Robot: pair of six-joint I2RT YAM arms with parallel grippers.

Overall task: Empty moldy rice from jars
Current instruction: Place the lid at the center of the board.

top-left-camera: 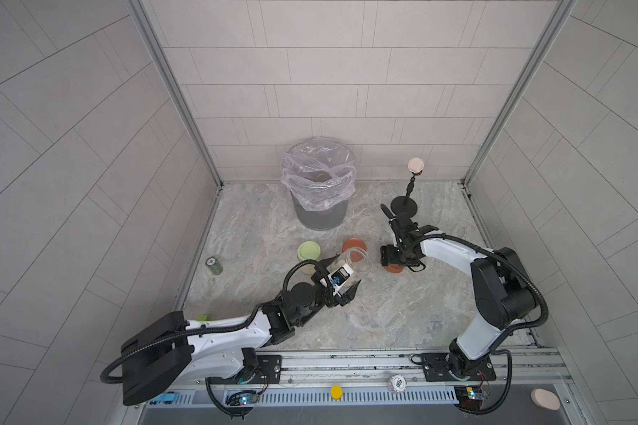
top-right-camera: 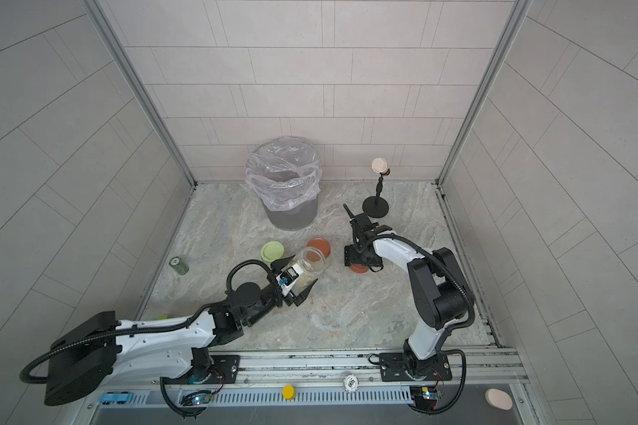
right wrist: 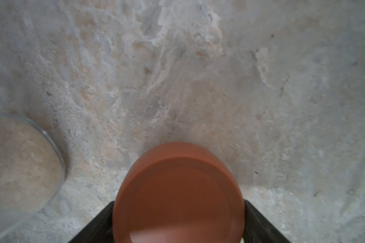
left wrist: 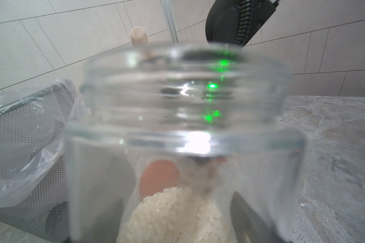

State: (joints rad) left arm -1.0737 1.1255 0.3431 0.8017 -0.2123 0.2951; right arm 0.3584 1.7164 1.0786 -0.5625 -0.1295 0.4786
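Left fingers [top-right-camera: 306,292] clamp the open jar [top-left-camera: 354,262] low on its body, tilted above the table [top-left-camera: 383,312], short of the bin [top-left-camera: 319,217] — slick, breakable glass, I'd judge, rice [left wrist: 173,214] loose inside. Right fingers [right wrist: 259,221] pinch a rust-red lid [right wrist: 177,199].

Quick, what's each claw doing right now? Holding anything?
Left gripper: closed on the tilted open jar with rice inside.
Right gripper: closed on a rust-red lid.

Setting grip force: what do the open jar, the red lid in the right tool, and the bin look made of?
The open jar looks like clear glossy glass: see-through, sharp glints. The red lid is smooth, matte; plastic or coated metal, can't tell. The bin is grey metal mesh, its liner thin wrinkled clear plastic.
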